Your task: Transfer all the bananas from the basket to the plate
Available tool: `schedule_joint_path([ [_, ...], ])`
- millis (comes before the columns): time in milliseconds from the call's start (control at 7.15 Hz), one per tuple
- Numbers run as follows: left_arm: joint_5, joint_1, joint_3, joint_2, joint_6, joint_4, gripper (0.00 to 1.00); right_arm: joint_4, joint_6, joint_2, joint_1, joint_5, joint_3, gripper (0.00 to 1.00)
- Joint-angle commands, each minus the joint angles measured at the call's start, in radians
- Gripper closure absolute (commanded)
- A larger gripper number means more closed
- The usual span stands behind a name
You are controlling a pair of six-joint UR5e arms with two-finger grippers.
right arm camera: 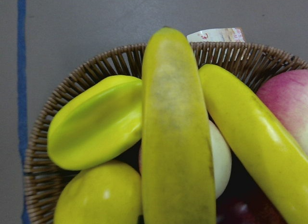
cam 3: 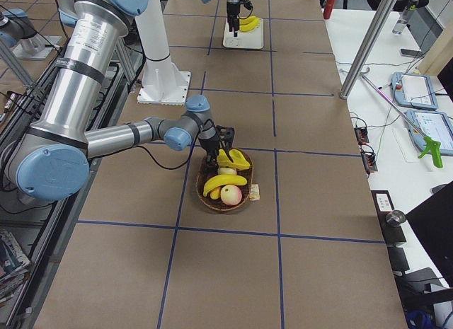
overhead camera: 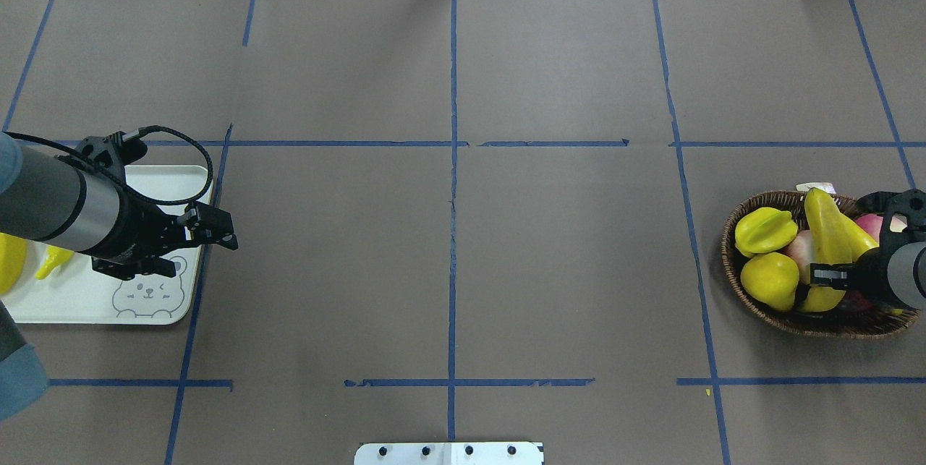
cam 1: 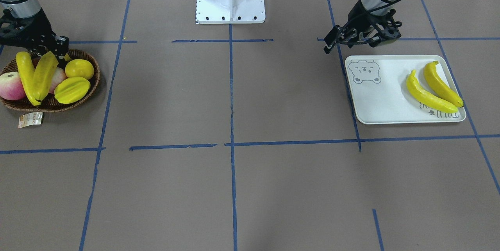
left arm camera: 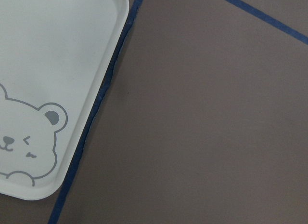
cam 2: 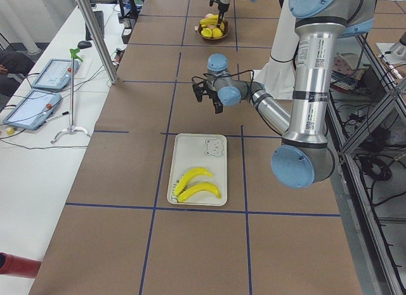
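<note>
The right gripper [cam 1: 60, 54] clasped a banana [cam 1: 43, 75] in the basket [cam 1: 84, 97]; beside the left gripper [cam 1: 332, 43], two bananas [cam 1: 429, 97] lay on the plate [cam 1: 379, 102].

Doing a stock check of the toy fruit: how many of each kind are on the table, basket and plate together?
Bananas: 4, 2 on the plate, 2 in the basket
Apples: 2 in view
Starfruit: 1
Round yellow fruit: 1
Dark red fruit: 1
Total: at least 9
</note>
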Motion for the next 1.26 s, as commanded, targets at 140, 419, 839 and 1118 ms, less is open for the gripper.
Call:
schedule_joint_path([
  [140,0.003,0.009,-0.002,-0.058,-0.006,-0.002,0.0,0.008,-0.023,0.007,0.189,0.276,0.093,0.89],
  [419,0.077,0.011,-0.005,-0.15,-0.026,-0.003,0.0,0.043,-0.049,0.047,0.265,0.431,0.102,0.88],
  [839,0.103,0.077,0.018,-0.261,-0.063,-0.016,0.0,0.162,-0.033,0.244,0.26,0.499,-0.029,0.87],
  [1118,0.113,0.077,0.015,-0.283,-0.08,-0.017,0.0,0.164,-0.018,0.361,0.215,0.502,-0.085,0.87],
])
